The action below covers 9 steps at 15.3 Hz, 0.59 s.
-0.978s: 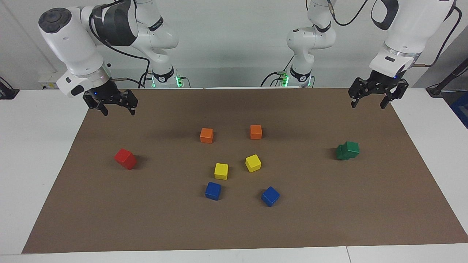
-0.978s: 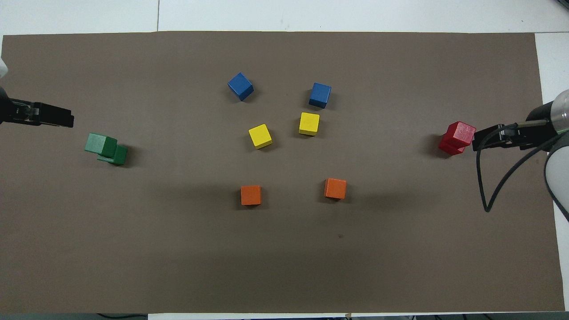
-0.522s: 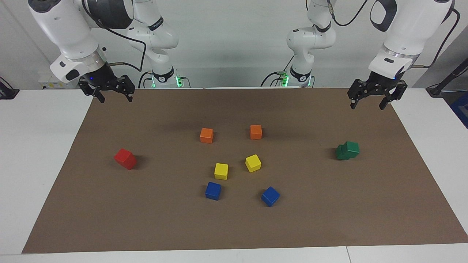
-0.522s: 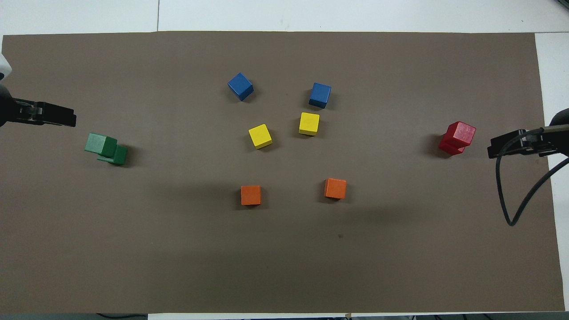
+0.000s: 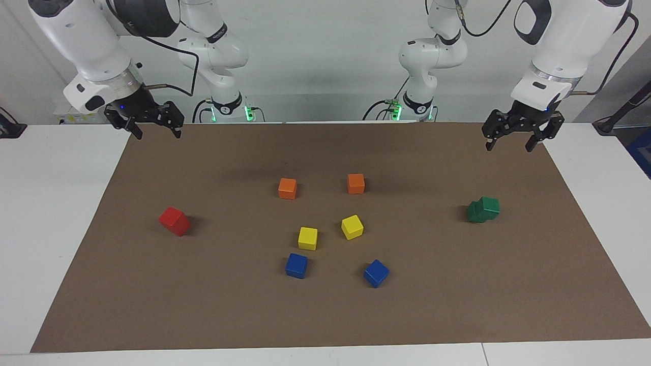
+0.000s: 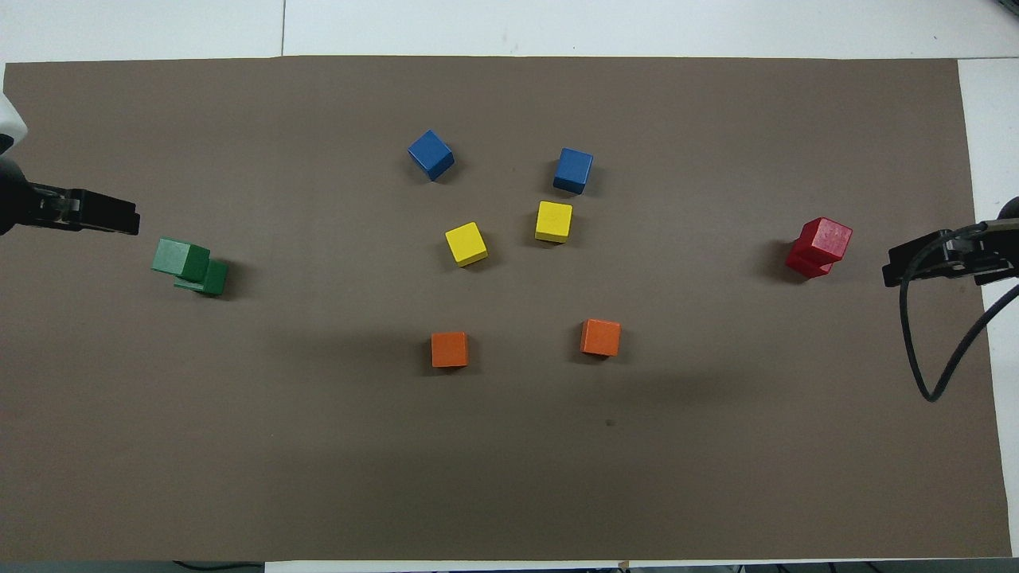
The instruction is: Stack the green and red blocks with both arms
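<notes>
Two dark green blocks (image 5: 483, 209) stand stacked, the top one offset, toward the left arm's end of the mat; the stack also shows in the overhead view (image 6: 189, 267). Two red blocks (image 5: 174, 220) stand stacked and skewed toward the right arm's end, also in the overhead view (image 6: 818, 247). My left gripper (image 5: 508, 146) is open, empty and raised over the mat's edge, apart from the green stack; it shows in the overhead view (image 6: 127, 223). My right gripper (image 5: 155, 133) is open, empty and raised over the mat's side edge, clear of the red stack; it shows in the overhead view (image 6: 893, 274).
In the middle of the brown mat (image 5: 325, 315) lie two orange cubes (image 5: 287, 188) (image 5: 356, 183), two yellow cubes (image 5: 307, 238) (image 5: 352, 226) and two blue cubes (image 5: 296, 265) (image 5: 376, 273). White table surrounds the mat.
My right gripper has risen and drawn back from the red stack toward the mat's side edge. My left gripper has barely shifted. No block has moved.
</notes>
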Available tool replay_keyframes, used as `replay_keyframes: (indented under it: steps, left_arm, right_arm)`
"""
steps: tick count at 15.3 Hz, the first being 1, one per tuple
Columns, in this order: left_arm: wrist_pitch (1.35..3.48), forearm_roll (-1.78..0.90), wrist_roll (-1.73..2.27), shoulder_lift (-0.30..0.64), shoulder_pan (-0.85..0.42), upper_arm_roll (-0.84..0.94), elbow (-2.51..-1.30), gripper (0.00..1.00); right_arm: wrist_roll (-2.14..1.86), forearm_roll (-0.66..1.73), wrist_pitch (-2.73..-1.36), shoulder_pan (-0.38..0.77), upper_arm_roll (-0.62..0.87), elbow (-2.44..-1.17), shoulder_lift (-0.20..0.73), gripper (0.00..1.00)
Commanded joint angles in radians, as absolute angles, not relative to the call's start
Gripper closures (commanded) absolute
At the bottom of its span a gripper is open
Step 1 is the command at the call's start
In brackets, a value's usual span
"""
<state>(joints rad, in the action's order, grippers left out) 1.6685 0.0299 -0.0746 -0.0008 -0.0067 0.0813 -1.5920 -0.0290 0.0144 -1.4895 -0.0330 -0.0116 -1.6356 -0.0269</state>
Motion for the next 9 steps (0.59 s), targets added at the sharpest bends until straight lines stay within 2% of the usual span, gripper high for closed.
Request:
replay_keyframes:
  steps: [1,9]
  left_arm:
    - [1.644,0.025,-0.058,-0.017,-0.014,0.078,-1.601,0.0]
    - [1.643,0.025,-0.058,-0.021,-0.014,0.078,-1.612,0.0]
  right_arm:
    - [-0.021,0.014,-1.465,-0.038,-0.012,-1.606,-0.012,0.0]
    - [-0.017,-0.032,-1.486,-0.015,-0.009,-1.608,-0.014,0.0]
